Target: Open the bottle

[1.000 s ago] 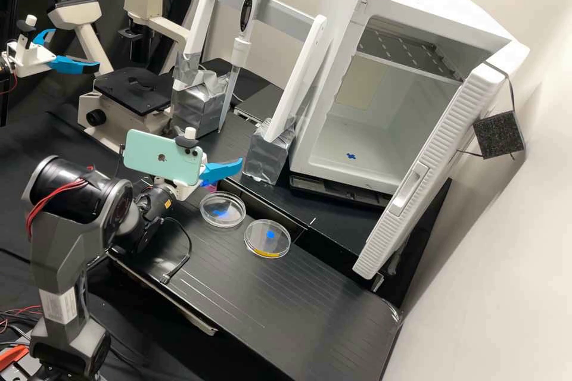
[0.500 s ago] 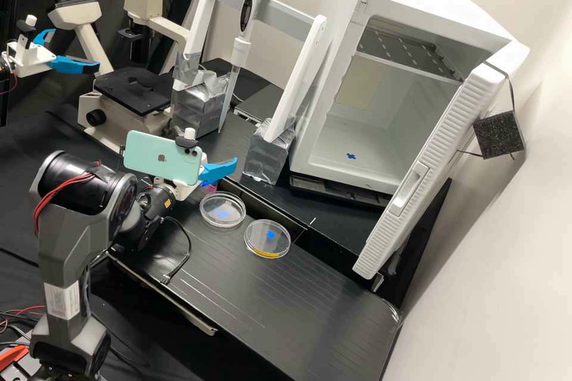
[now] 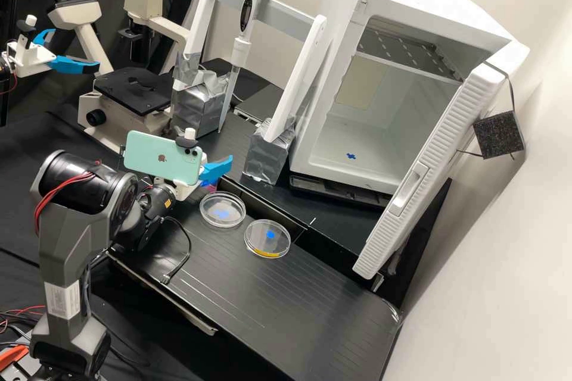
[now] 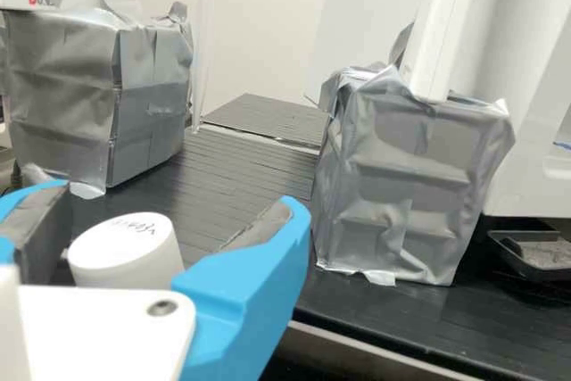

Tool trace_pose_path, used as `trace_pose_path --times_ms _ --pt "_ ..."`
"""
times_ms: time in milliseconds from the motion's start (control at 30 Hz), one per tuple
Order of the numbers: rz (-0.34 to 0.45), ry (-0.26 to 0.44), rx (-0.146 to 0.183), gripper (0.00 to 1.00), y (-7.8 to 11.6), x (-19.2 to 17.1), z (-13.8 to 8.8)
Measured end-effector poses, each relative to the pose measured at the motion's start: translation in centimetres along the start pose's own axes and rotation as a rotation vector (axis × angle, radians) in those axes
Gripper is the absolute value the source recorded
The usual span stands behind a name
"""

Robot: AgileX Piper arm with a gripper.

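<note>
The jaws have closed around the white cap; unscrewing apparently remains.

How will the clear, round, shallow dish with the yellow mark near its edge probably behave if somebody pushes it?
The dish would probably slide rather than tip, since it lies flat and low on the black bench. Its glossy wall looks stiff but perhaps slippery; its thin build suggests little weight.
</note>
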Motion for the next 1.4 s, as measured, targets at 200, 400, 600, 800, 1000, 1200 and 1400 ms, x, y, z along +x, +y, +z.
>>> trace_pose_path --times_ms 200,400,600,800,1000,1200,1400 --pt "0.0 0.0 0.0 0.0 0.0 0.0 0.0" --pt "-0.001 0.001 0.0 0.0 -0.02 0.0 -0.03" --pt "-0.001 0.001 0.0 0.0 -0.02 0.0 -0.03" --pt "-0.007 -0.004 -0.001 0.0 -0.22 0.07 0.11" --pt "-0.007 -0.004 -0.001 0.0 -0.22 0.07 0.11" --pt "-0.013 0.003 -0.008 0.0 -0.26 -0.08 0.1" --pt "-0.004 0.03 -0.02 0.0 0.34 -0.55 -0.14"
